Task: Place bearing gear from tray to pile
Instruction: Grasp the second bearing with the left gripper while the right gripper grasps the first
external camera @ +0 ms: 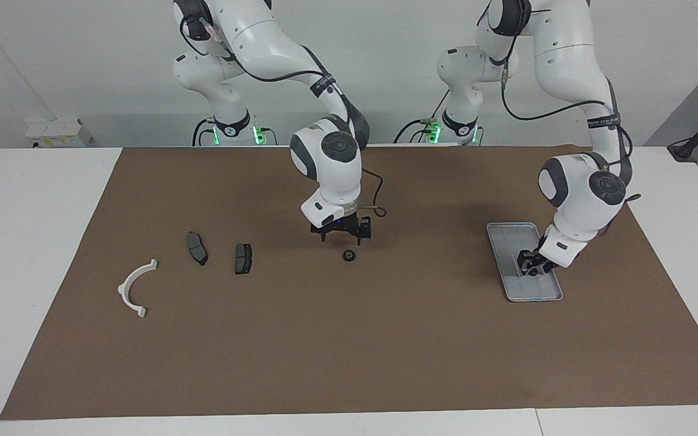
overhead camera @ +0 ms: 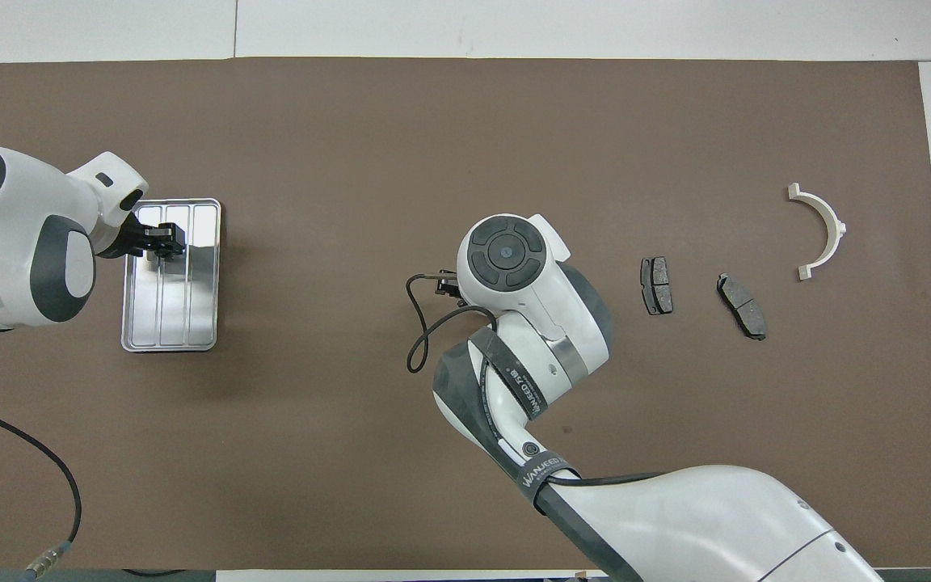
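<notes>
The silver tray (external camera: 509, 233) (overhead camera: 191, 323) lies at the left arm's end of the brown mat. My left gripper (external camera: 531, 267) (overhead camera: 160, 241) is down in it, part open over a small dark bearing gear (overhead camera: 163, 252). Another bearing gear (external camera: 349, 255) lies on the mat near the table's middle; my right arm hides it in the overhead view. My right gripper (external camera: 342, 238) hangs open just above the mat beside that gear. The pile lies at the right arm's end: a white half-ring bracket (external camera: 134, 287) (overhead camera: 825, 230) and two dark brake pads (external camera: 197, 247) (external camera: 243, 258) (overhead camera: 656, 285) (overhead camera: 742, 305).
The brown mat (external camera: 349, 351) covers most of the white table. A black cable (overhead camera: 425, 339) loops from my right wrist. A second cable (overhead camera: 29, 453) trails near the left arm's base.
</notes>
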